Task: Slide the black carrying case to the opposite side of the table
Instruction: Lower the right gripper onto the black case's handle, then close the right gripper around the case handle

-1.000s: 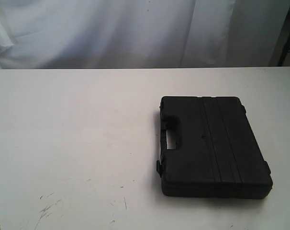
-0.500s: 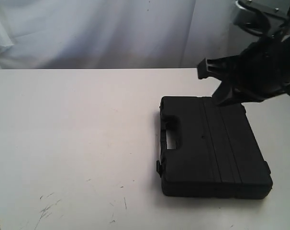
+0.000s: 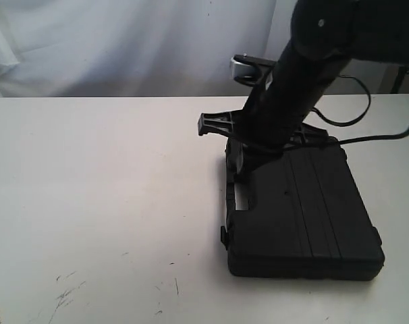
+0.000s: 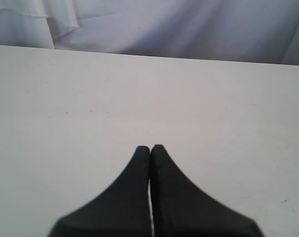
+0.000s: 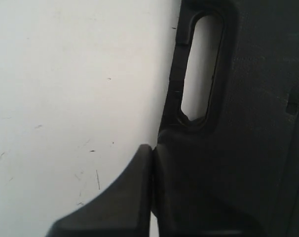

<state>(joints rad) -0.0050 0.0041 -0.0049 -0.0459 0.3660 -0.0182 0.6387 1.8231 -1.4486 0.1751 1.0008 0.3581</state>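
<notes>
The matte black case (image 3: 306, 216) lies flat on the right half of the white table (image 3: 110, 189), its cut-out handle (image 3: 245, 197) facing left. My right arm reaches down from the upper right, and its gripper (image 3: 239, 162) hovers at the case's far left corner, just beyond the handle. In the right wrist view that gripper (image 5: 153, 148) is shut with nothing in it, at the case (image 5: 248, 123) edge beside the handle slot (image 5: 201, 69). My left gripper (image 4: 150, 148) is shut and empty above bare table (image 4: 139, 89); it is outside the exterior view.
Dark scratch marks (image 3: 66, 293) lie near the front left of the table. A white curtain (image 3: 123, 47) hangs behind the far edge. Black cables (image 3: 366, 128) trail from the right arm over the case's far right corner.
The right arm came in from the upper right and swung left and down over the case's far edge to its handle corner. The case has not moved.
</notes>
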